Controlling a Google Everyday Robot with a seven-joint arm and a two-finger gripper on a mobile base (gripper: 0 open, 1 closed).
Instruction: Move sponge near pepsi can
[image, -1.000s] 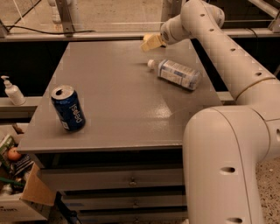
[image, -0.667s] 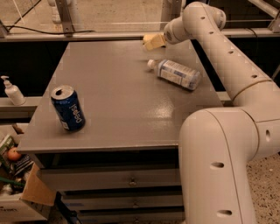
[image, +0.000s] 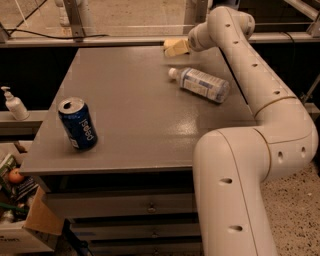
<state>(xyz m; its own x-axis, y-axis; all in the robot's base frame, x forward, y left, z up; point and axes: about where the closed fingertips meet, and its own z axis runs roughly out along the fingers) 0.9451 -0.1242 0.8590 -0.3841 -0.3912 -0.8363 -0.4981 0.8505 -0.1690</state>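
The pepsi can (image: 78, 125), dark blue with white lettering and a silver top, stands upright near the front left corner of the grey table (image: 140, 145). My gripper (image: 175, 46) is at the table's far edge, right of centre, far from the can. Pale yellow shows low over the surface by its tip. I cannot make out for certain what there is sponge and what is gripper, or just where the sponge is.
A clear plastic water bottle (image: 202, 85) with a white cap lies on its side just in front of the gripper. My arm runs along the table's right side. A soap dispenser (image: 14, 104) stands on a shelf to the left. A cardboard box (image: 35, 225) sits on the floor at front left.
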